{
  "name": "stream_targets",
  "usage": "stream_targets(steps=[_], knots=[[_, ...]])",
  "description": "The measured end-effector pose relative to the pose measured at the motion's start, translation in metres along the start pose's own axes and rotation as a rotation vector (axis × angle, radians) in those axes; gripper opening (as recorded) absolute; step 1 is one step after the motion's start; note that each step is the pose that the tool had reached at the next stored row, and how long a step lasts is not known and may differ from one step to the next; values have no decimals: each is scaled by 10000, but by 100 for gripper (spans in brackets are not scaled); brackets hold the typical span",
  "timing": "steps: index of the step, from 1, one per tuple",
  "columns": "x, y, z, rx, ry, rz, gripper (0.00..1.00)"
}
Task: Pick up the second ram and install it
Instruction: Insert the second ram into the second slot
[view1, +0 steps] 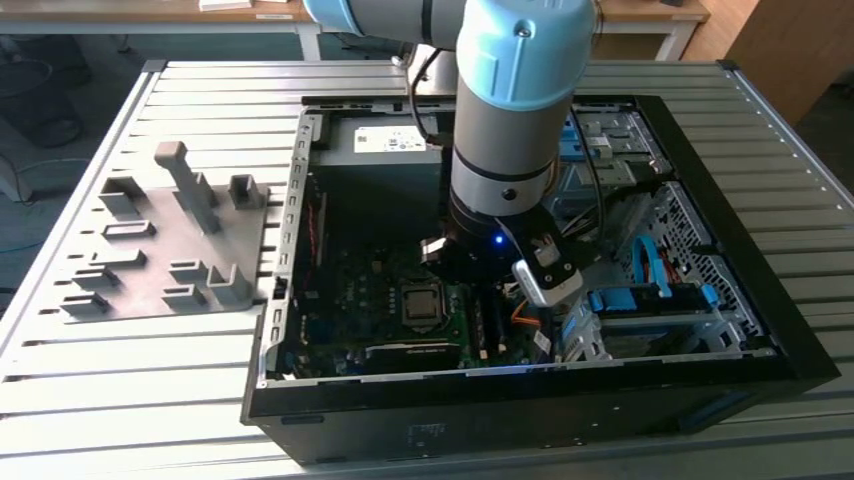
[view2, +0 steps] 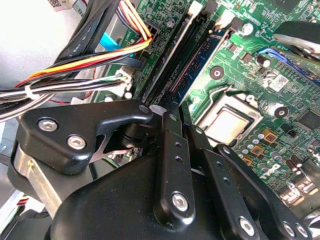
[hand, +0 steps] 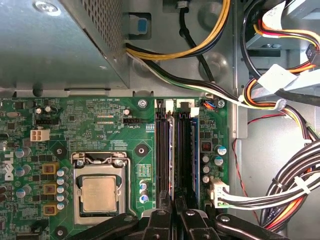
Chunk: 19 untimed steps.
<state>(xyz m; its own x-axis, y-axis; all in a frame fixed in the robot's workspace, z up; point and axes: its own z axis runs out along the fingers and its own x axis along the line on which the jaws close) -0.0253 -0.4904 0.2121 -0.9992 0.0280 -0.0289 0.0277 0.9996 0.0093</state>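
Exterior view looks down from above; both wrist views hug the motherboard.

A robotics lab or workshop: an open computer case lies on a slatted metal counter beside a grey fixture plate, wooden desks behind.

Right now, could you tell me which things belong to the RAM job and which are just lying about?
Job: gripper holding the second ram at the memory slots.
Lying about: grey fixture plate, processor, cable bundle, blue brackets.
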Motion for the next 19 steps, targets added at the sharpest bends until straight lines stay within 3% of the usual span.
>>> stream_targets(steps=[5, 13, 19], knots=[[0, -1, -1, 395, -10, -12, 14], [0, 0, -2, 388, -9, -11, 14], [-1, 0, -43, 369, -8, -11, 14]])
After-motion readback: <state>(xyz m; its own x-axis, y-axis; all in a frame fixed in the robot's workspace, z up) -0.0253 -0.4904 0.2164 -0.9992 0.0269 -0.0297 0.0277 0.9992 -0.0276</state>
